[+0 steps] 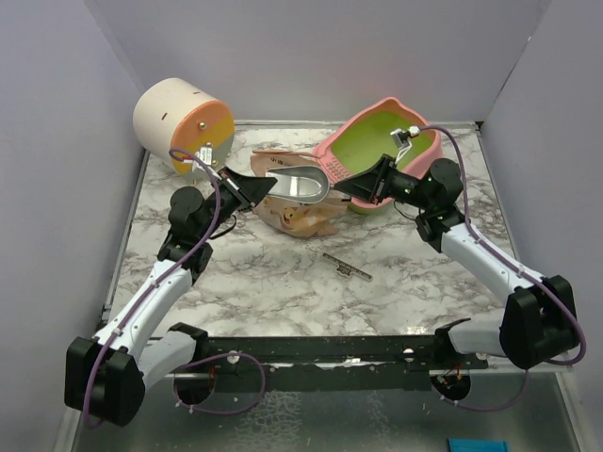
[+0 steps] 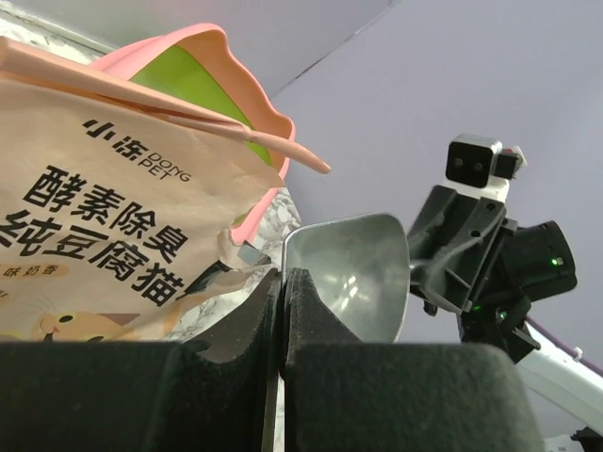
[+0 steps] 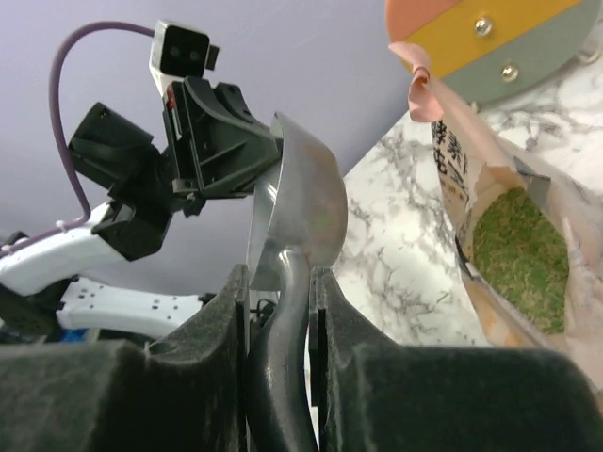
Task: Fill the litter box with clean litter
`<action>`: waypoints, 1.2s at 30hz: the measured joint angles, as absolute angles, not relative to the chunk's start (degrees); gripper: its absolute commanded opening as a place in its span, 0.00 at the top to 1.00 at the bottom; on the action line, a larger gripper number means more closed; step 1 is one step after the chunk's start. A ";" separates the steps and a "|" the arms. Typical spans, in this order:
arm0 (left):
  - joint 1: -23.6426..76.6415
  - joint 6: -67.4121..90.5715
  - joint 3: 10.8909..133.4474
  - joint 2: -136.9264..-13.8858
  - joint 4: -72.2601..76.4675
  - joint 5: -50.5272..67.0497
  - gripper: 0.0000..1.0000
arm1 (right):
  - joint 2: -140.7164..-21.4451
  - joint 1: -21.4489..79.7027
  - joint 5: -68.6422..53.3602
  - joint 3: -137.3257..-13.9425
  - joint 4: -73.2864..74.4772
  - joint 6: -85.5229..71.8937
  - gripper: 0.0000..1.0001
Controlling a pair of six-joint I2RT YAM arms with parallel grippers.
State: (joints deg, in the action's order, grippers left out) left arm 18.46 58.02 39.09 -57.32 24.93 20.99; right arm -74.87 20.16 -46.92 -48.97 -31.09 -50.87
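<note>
The pink litter box [image 1: 377, 141] with its lime-green inside sits at the back right; it also shows in the left wrist view [image 2: 203, 56]. A grey metal scoop [image 1: 300, 184] hangs above the peach bag [image 1: 294, 218], held from both sides. My left gripper [image 1: 256, 188] is shut on the scoop's thin rim [image 2: 350, 273]. My right gripper [image 1: 341, 191] is shut on the scoop's handle [image 3: 283, 311]. The scoop's bowl looks empty. Greyish-green litter [image 3: 520, 254] shows inside the bag's open mouth in the right wrist view.
A cream-and-orange cylinder [image 1: 182, 124] lies at the back left, close to the left arm. A small dark strip [image 1: 347, 266] lies on the marble table [image 1: 283, 282] in front of the bag. Lilac walls enclose the back and sides.
</note>
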 measured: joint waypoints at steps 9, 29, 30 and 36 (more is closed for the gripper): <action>18.87 50.33 42.50 -58.54 19.05 21.67 0.65 | -73.06 20.71 -45.17 -53.89 -19.14 -45.32 0.99; 19.62 -19.59 75.37 -77.82 -13.85 18.44 0.43 | -67.96 21.06 -15.16 -81.76 33.80 -16.93 0.99; 19.64 -21.56 76.12 -79.22 -15.09 18.94 0.40 | -67.99 21.06 -14.06 -81.78 35.53 -16.12 0.99; 19.64 -30.50 80.18 -83.68 -18.68 21.61 0.25 | -68.03 21.06 -10.24 -82.46 41.74 -13.19 0.99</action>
State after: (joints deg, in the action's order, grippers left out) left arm 19.64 -30.50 80.18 -83.68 -18.68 21.61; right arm -68.03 21.06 -10.24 -82.46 41.74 -13.19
